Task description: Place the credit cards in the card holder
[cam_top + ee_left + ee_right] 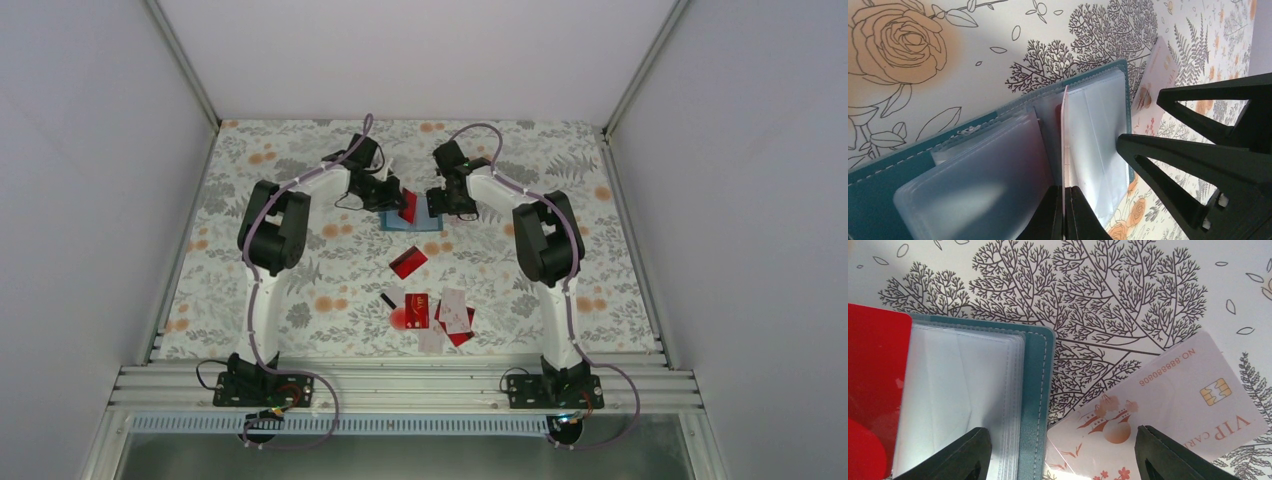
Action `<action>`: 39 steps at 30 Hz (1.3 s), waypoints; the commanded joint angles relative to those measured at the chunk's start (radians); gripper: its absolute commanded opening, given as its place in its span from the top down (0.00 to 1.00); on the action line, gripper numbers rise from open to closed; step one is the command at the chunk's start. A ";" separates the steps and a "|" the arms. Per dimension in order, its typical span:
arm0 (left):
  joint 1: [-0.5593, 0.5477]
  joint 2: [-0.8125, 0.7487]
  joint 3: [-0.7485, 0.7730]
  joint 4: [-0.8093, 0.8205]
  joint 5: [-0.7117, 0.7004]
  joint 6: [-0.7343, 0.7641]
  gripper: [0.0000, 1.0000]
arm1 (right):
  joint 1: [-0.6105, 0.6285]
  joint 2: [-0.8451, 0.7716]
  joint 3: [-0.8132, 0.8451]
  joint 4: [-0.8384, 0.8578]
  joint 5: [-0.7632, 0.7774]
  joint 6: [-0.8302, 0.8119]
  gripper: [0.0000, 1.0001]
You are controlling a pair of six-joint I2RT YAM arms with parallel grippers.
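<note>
Desk [300,150] is boxed in by pale panels on the left, right and far sides. Wide bare floral surface lies to either side, and the near edge meets a metal rail. The card holder [398,225] lies open at far centre, well apart from every edge, with clear sleeves up. Both arms crowd it. The left end effector [1064,192] is clenched on a red card [409,207] held on edge over the sleeves; whether it sits in a pocket cannot be told. The right end effector [1062,432] is released, jaws wide. One finger is over the sleeves and the other over a white card [1173,400] lying flat just beside the holder's right edge; contact unclear. Loose cards [445,315] are clustered near centre. One more red card [408,262] lies between them and the holder.
</note>
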 commanded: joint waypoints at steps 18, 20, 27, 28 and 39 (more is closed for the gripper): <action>-0.020 -0.018 -0.012 -0.015 0.072 -0.133 0.98 | -0.002 0.016 -0.093 -0.045 0.030 -0.004 0.27; -0.021 -0.025 -0.027 0.001 0.095 -0.151 0.98 | -0.003 0.009 -0.113 -0.038 0.022 0.002 0.27; -0.020 -0.032 -0.048 0.036 0.123 -0.143 0.98 | -0.002 -0.029 -0.180 -0.020 0.021 0.008 0.27; -0.020 -0.030 -0.051 0.043 0.125 -0.142 0.98 | -0.003 -0.033 -0.186 -0.017 0.021 0.008 0.27; -0.021 -0.045 -0.038 0.052 -0.021 -0.074 0.98 | -0.004 -0.043 -0.207 -0.008 0.018 0.005 0.27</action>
